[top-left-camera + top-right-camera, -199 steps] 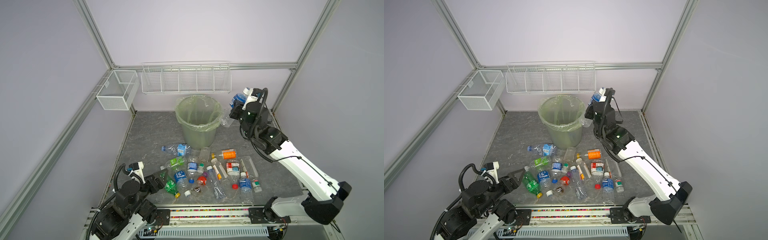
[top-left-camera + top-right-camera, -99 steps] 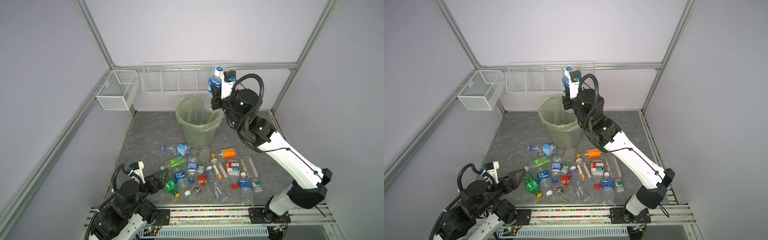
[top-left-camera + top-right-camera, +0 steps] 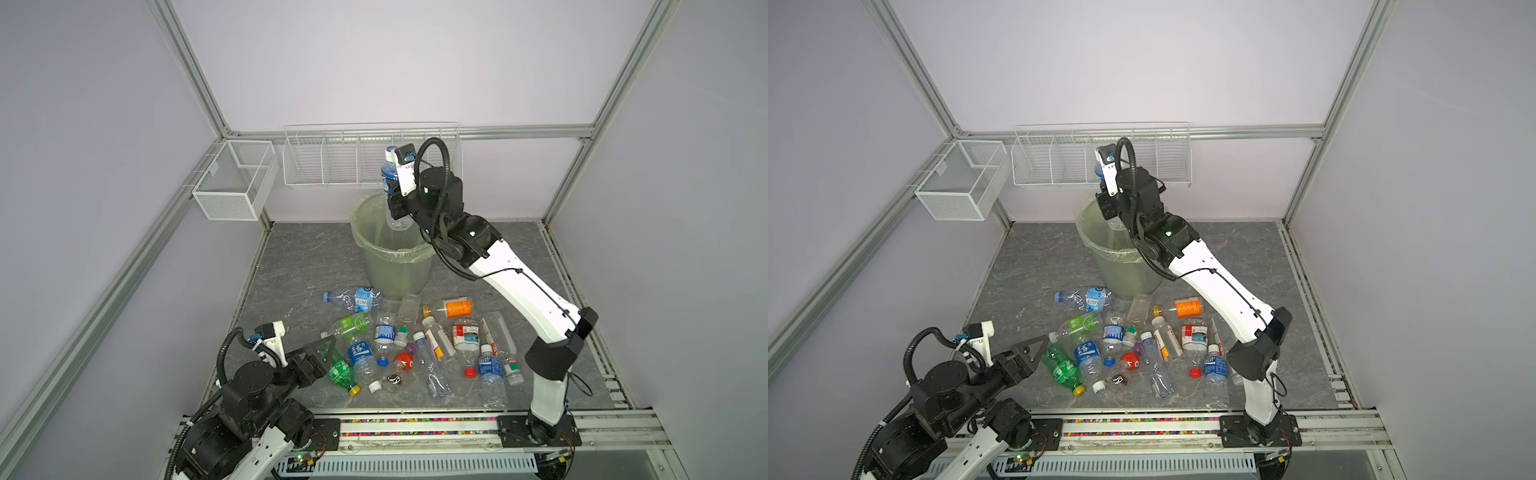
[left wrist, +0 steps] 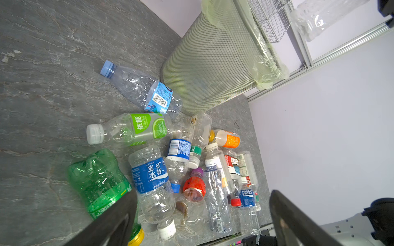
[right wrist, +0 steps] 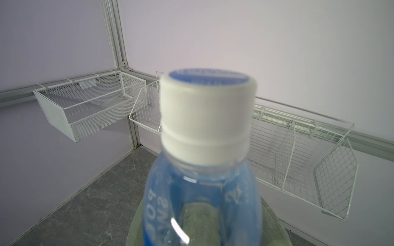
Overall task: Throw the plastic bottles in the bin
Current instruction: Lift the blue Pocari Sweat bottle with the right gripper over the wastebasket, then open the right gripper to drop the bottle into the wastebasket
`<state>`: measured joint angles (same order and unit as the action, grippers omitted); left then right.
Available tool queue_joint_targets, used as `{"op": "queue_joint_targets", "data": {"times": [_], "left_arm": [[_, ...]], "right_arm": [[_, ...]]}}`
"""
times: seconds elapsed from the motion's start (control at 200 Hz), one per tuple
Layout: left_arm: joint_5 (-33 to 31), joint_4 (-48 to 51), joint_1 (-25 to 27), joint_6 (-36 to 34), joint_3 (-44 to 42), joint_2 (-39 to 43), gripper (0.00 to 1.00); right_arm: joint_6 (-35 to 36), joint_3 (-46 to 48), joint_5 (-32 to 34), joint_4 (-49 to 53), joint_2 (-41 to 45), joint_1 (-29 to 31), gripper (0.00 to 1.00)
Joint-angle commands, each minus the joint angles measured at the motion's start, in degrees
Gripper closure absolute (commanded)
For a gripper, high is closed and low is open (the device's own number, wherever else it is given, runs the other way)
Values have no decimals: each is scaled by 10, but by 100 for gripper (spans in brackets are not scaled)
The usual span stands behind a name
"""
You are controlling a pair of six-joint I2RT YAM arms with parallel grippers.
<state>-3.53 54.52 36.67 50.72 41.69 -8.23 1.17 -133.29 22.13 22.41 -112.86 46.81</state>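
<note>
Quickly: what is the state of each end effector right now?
Left end effector: open, holding nothing.
Right end effector: closed on a blue-label bottle, over the bin.

White arm links [image 3: 528,291], black joints [image 3: 436,195], ribbed black cables [image 3: 223,353], black-fingered left claw [image 4: 203,204]

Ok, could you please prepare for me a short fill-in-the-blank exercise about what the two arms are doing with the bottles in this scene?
1. The right gripper is shut on a blue-labelled bottle, held cap up over the ____.
2. The fingers of the left gripper are ____, with nothing between them.
3. The bag folded over that container's rim is pale ____.

Missing words: bin; open; green.
</note>
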Motion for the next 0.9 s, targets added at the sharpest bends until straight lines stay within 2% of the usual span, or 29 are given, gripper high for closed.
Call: {"op": "queue_joint_targets", "data": {"times": [0.0,0.01,0.02,0.025,0.03,0.05,0.065,0.08,0.095,0.165,0.345,0.61,0.9], "left_arm": [[1,12,1,-1,15,2,4],[1,12,1,-2,15,2,4],[1,13,1,-1,15,2,4],[1,13,1,-2,15,3,4],[1,14,1,-2,15,3,4],[1,15,1,-2,16,5,4],[1,16,1,-2,16,6,4],[1,17,1,-1,16,7,4],[0,18,1,0,16,7,4],[-2,21,1,-1,16,14,4],[-3,22,1,0,13,16,4],[0,14,1,1,15,7,4],[-4,22,1,5,10,10,4]], "right_arm": [[-66,-77,-46,112,-61,-33,92],[-71,-86,-50,123,-68,-35,86],[-75,-99,-55,133,-76,-37,76],[-75,-99,-55,133,-76,-37,76],[-80,-111,-60,145,-84,-40,64],[-88,-137,-69,169,-99,-44,33],[-95,-157,-73,187,-111,-46,2],[-99,-176,-71,200,-121,-47,10],[-103,-193,-64,215,-129,-47,12],[-99,-219,-40,239,-138,-44,12],[-95,-81,-49,141,-47,-43,12],[-97,-78,-42,151,-33,-43,12],[-104,-27,-51,124,6,-42,12]]}}
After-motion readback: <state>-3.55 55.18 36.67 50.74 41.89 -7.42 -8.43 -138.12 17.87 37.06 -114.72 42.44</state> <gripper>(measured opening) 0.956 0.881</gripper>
